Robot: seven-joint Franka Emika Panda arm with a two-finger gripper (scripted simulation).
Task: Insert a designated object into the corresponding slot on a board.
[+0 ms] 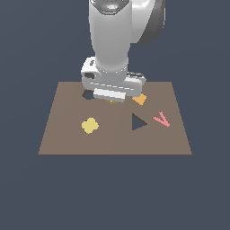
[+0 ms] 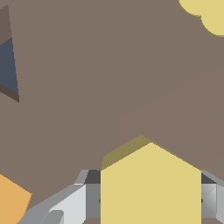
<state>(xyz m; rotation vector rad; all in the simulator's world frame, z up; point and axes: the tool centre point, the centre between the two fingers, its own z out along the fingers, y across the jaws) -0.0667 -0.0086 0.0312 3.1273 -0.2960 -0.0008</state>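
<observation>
The yellow hexagonal block (image 2: 151, 183) sits between my two fingers (image 2: 92, 194), whose dark pads press flat against its opposite sides. My gripper (image 2: 151, 199) is shut on it. In the exterior view only a sliver of the block (image 1: 111, 102) shows under the gripper (image 1: 111, 99), low over the brown board (image 1: 67, 139) near its far middle. The dark hexagonal slot (image 1: 87, 95) lies just toward the exterior view's left of the gripper, partly hidden by the hand. The slot is out of the wrist view.
A dark triangular hole (image 1: 138, 121) (image 2: 8, 70) is in the board's middle. An orange square block (image 1: 140, 99) (image 2: 11, 201) lies close beside the gripper. A yellow flower-like piece (image 1: 90, 126) (image 2: 208, 15) and a pink V-shaped piece (image 1: 161, 119) rest on the board.
</observation>
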